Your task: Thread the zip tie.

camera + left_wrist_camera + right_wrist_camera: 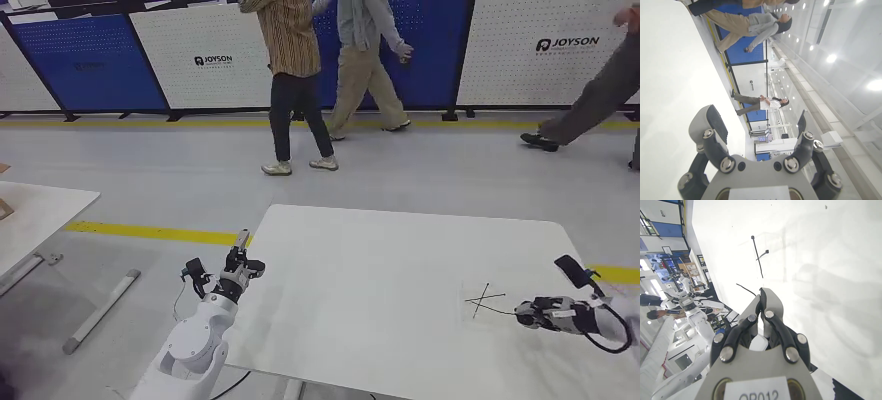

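The right gripper (761,293) is at the right side of the table (380,300), its jaws pressed together on one black zip tie (745,289). From the pads, that tie's long axis runs left across the tabletop in a slight curve. The clamped end is hidden between the fingers, so I cannot tell whether it is head or tail.

Just left of it lie two more ties, crossed in an X and flat on the table. The longer tie (755,247) has its square head at the end farther from the gripper and its tail toward it. The shorter tie (763,254) lies across it, head outward.

The left gripper (759,119) is at the table's left edge, pointing away, with its fingers spread wide and nothing between them.

A white label (757,389) on the right wrist bears print cut off by the frame edge. The far wall panels (215,50) carry logos.
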Controlling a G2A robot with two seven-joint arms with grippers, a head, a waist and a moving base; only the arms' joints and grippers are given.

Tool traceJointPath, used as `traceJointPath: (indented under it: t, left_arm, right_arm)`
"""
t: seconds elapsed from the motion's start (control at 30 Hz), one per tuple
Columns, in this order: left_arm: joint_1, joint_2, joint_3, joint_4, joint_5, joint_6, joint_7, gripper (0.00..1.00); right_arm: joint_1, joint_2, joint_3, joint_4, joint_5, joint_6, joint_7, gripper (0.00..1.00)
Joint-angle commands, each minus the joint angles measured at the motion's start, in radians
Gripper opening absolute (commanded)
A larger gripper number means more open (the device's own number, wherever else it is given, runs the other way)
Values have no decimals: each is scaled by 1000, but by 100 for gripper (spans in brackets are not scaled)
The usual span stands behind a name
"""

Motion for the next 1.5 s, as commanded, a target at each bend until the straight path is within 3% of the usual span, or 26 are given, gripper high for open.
traceJointPath:
  t: [0.0, 0.23, 0.3, 0.4, 0.5, 0.57, 0.63, 1.17, 1.27, 1.37, 1.47]
  left_arm:
    - [0, 0, 0, 0, 0, 0, 0, 100]
    - [0, 0, 0, 0, 0, 0, 0, 100]
    - [0, 0, 0, 0, 0, 0, 0, 100]
    - [0, 0, 0, 0, 0, 0, 0, 100]
    - [0, 0, 0, 0, 0, 0, 0, 100]
    - [0, 0, 0, 0, 0, 0, 0, 100]
    - [0, 0, 0, 0, 0, 0, 0, 100]
    - [0, 0, 0, 0, 0, 0, 0, 100]
    - [0, 0, 0, 0, 0, 0, 0, 100]
    - [0, 0, 0, 0, 0, 0, 0, 100]
    - [0, 0, 0, 0, 0, 0, 0, 100]
  right_arm:
    - [0, 0, 0, 0, 0, 0, 0, 0]
    - [-2, 0, 0, -2, 2, -3, -8, 0]
    - [-18, -2, 5, -12, 40, -61, -31, 0]
    - [-48, 0, 49, -2, 128, -199, -54, 0]
    - [-88, 1, 70, -48, 179, -277, -71, 0]
    - [-107, -1, 58, -98, 183, -263, -98, 0]
    - [-113, -8, 36, -132, 176, -181, -176, 0]
    - [-113, -8, 36, -132, 176, -181, -176, 0]
    - [-125, -11, 41, -144, 213, -220, -214, 0]
    - [-135, -13, 46, -153, 241, -295, -216, 0]
    - [-131, -14, 29, -176, 217, -324, -208, 0]
